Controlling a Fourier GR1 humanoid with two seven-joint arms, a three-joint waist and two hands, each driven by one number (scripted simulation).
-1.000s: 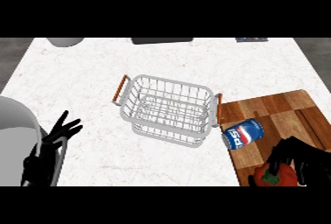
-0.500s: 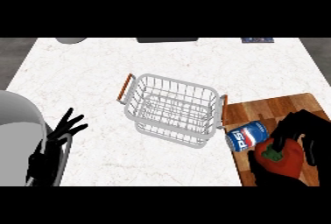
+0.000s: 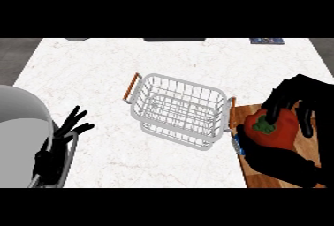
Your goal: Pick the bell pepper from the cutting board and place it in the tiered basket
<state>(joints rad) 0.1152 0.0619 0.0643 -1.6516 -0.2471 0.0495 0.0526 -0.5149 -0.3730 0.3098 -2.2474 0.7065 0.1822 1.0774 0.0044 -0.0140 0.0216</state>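
A red bell pepper [image 3: 272,131] with a green stem is held above the wooden cutting board [image 3: 243,115] at the right. My right hand [image 3: 294,106] is shut on it, fingers curled over its far side and thumb below. The white wire tiered basket [image 3: 180,110] with orange handles stands on the counter just left of the pepper. My left hand [image 3: 63,139] rests open at the lower left, fingers up, well away from the basket.
A blue-and-white can [image 3: 239,145] peeks out at the board's left edge under my right hand. A grey rounded body part [image 3: 20,114] fills the lower left. Dark items [image 3: 173,39] lie along the counter's far edge.
My right hand has lifted the pepper off the board and carried it up and leftward toward the basket. The can is now mostly hidden. The left hand barely moved.
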